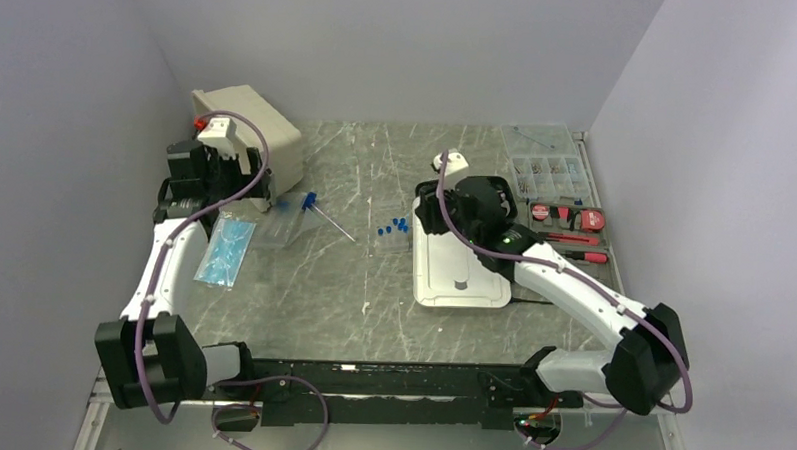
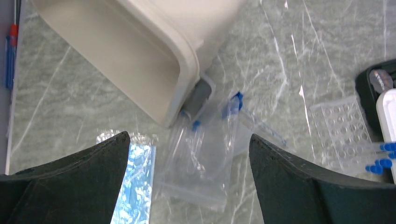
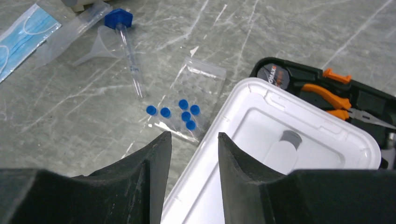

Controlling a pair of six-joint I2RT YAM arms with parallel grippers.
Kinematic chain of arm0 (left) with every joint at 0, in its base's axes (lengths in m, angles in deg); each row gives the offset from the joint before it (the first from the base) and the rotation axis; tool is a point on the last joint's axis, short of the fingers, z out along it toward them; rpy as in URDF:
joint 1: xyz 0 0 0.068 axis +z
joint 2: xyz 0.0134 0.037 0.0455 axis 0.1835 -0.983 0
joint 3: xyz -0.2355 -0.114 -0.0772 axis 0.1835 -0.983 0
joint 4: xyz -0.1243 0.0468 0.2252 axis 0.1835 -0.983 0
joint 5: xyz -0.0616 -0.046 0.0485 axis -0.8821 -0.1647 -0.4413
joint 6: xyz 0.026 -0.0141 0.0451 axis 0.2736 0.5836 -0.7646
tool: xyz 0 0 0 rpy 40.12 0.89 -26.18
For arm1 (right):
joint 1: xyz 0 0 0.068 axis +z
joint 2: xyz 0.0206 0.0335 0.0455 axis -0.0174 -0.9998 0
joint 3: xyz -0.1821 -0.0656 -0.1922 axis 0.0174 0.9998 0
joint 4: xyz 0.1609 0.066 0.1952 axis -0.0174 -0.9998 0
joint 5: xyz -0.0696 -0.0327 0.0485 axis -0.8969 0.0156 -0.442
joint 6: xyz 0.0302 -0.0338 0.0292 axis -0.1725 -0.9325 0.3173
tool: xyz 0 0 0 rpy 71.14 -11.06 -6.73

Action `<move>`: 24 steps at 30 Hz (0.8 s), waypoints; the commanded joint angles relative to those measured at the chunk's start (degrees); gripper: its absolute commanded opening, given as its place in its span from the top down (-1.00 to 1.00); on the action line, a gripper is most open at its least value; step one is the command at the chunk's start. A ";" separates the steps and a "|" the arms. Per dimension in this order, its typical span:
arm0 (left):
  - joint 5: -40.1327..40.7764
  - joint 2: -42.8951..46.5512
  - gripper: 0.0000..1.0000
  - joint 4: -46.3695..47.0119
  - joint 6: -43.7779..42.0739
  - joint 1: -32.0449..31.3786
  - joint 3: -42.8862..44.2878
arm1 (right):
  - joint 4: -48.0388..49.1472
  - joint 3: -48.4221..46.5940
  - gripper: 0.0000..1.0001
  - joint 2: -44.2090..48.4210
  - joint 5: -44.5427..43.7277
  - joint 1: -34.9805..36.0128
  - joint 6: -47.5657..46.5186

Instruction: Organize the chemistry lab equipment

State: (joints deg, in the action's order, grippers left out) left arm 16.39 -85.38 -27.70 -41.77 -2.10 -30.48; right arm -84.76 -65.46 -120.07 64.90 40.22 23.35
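Item: lab-equipment sorting, judged early, with all pieces loose on the table. Left gripper: jaws spread wide and empty, hovering over a clear plastic cup and funnel at the mouth of the tipped beige plastic bin. The likely next move is to close on the bin's edge. Right gripper: jaws narrowly parted, holding nothing, above the left rim of the white plastic tray, not touching it. Small blue caps lie on the flat clear perforated rack, just left of the tray. The thin clear rod lies further left, and the light-blue translucent packet at far left.
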 commanded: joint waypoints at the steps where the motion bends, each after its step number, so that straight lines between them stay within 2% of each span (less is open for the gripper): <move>1: -0.90 -4.95 -0.99 7.37 1.87 0.44 5.51 | 3.85 3.66 0.12 5.30 1.59 -1.43 1.20; 7: 2.66 -12.91 -0.78 6.56 8.42 0.74 12.48 | 3.65 6.07 0.10 10.30 0.98 -2.46 1.02; 12: -0.05 -18.55 -0.49 7.83 11.97 0.73 16.01 | 3.23 6.02 0.10 10.77 0.95 -2.54 0.93; 15: 1.04 -21.43 -0.29 5.64 13.89 0.75 18.42 | 3.15 5.92 0.10 10.53 1.06 -2.56 0.91; 21: -1.16 -24.57 -0.05 5.68 18.66 0.74 18.59 | 3.41 6.00 0.09 10.23 1.54 -2.58 0.92; 24: -1.77 -24.36 0.21 7.24 20.54 0.75 17.91 | 3.37 5.95 0.09 10.08 1.57 -2.54 0.84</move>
State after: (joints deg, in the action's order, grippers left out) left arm 15.73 -109.67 -22.69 -24.94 -1.65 -13.02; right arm -83.82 -59.47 -110.16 65.56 37.81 23.92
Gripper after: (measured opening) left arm 0.473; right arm 0.452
